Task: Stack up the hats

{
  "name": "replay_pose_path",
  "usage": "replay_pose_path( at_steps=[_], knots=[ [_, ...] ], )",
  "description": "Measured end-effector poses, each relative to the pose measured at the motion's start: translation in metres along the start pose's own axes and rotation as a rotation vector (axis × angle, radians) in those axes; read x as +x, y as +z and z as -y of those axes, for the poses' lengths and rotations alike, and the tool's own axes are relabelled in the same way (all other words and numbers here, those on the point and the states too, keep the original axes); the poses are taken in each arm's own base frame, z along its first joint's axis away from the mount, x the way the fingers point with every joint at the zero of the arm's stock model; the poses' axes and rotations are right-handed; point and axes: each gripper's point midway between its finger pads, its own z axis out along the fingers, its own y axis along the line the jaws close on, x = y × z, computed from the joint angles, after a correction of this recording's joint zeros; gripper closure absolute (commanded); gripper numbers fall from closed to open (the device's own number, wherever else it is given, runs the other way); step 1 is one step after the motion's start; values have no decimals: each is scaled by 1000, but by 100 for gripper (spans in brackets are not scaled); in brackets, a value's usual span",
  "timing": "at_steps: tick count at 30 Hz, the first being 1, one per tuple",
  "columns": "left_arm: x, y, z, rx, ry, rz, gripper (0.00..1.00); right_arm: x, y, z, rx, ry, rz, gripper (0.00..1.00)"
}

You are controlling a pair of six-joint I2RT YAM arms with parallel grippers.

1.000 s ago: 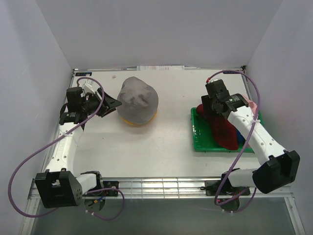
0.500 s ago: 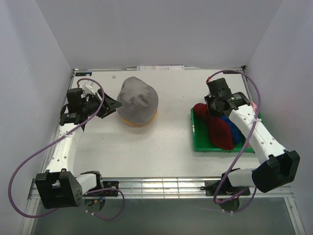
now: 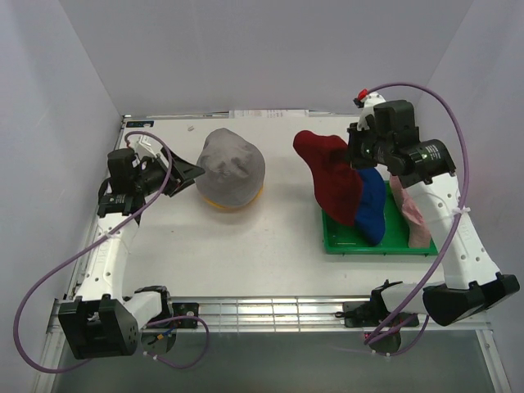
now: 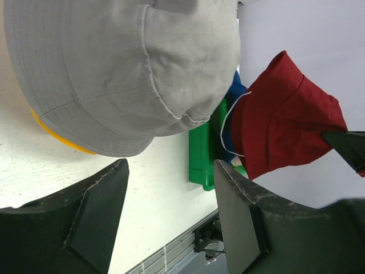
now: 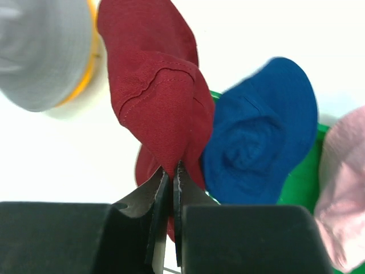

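Note:
A grey hat (image 3: 232,166) sits over a yellow hat (image 3: 238,204) whose brim peeks out at the table's middle left. My left gripper (image 3: 190,174) stands open just left of that pile, with nothing between its fingers (image 4: 97,211). My right gripper (image 3: 354,155) is shut on an edge of the dark red hat (image 3: 332,176), which hangs lifted above the table, left of the tray. In the right wrist view the red hat (image 5: 157,97) is pinched between the jaws. The blue hat (image 3: 372,205) and the pink hat (image 3: 409,214) lie on the green tray (image 3: 344,244).
White walls close in the table on three sides. A metal rail (image 3: 270,311) runs along the near edge between the arm bases. Purple cables loop from both arms. The green tray (image 4: 201,154) shows beyond the grey hat (image 4: 125,68) in the left wrist view.
My right gripper shut on the dark red hat and lifted it up and to the left off the tray, uncovering the blue and pink hats. The left gripper stayed beside the grey hat.

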Motion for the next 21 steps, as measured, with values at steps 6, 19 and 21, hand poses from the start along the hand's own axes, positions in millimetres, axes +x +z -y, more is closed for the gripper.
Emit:
replay_pose_path(
  at_steps=[6, 19, 21],
  knots=[
    [-6, -6, 27, 119, -10, 37, 27, -38, -29, -34, -174, 41, 110, 92],
    [35, 10, 134, 471, 60, -31, 23, -107, -52, -104, -563, 239, 242, 92],
    [46, 17, 148, 505, 72, -52, 23, -113, -54, -110, -602, 267, 248, 92]
  ],
)
